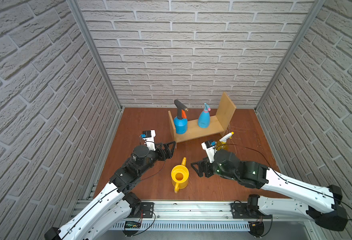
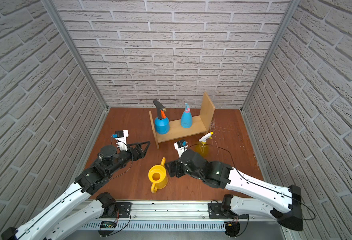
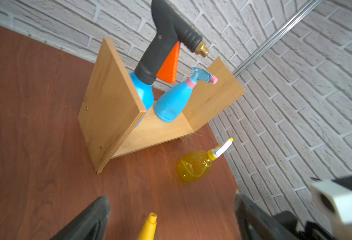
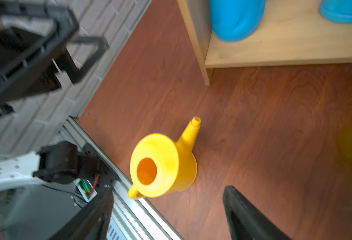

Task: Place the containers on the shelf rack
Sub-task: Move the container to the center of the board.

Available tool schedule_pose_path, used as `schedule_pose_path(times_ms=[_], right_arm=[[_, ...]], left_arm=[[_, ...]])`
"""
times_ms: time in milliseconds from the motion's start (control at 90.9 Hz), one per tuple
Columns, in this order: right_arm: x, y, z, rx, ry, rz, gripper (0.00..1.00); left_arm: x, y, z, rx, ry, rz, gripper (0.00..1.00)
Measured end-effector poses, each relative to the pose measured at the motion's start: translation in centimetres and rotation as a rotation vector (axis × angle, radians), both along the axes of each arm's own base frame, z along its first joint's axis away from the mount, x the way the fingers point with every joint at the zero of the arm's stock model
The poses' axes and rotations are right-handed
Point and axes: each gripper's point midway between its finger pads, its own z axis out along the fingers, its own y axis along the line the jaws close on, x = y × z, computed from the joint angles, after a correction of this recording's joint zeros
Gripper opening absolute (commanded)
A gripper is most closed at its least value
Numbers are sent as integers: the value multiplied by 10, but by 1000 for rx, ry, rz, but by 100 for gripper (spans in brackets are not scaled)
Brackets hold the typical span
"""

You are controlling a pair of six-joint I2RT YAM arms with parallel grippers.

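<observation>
The shelf rack stands on the tabletop in the upper middle of the frame in both top views, a little right of centre, with its taller side panel at the right end. Two containers stand upright on its board. The blue pump sprayer, with a black and orange head, is at the left end against the shorter panel. The blue teardrop spray bottle is further right, apart from the sprayer and near the taller panel.

The other two containers are on the tabletop. The yellow watering can stands upright in the lower middle of the frame, with its spout towards the rack and its handle towards the lower edge. The clear yellow spray bottle stands just in front of the rack's right end, partly hidden by the right wrist.

The left hand hovers at centre left, near the foot of the shorter panel, with its fingers spread wide and empty. The right hand sits just right of the watering can, with its fingers spread. In the right wrist view the can lies ahead of them, untouched.
</observation>
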Motion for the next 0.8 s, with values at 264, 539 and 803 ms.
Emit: schedule_pose_path(times_ms=[264,539,803], right_arm=[[-15,24,-31,-218,37,-77,95],[-14,33,-68,-281,151,-64,93],[-12,38,-89,-315,194,-81,92]], left_arm=[[-13,31,-16,44,40,111,98],[-25,44,-34,26,100,145,97],[-24,42,-46,18,142,153,97]])
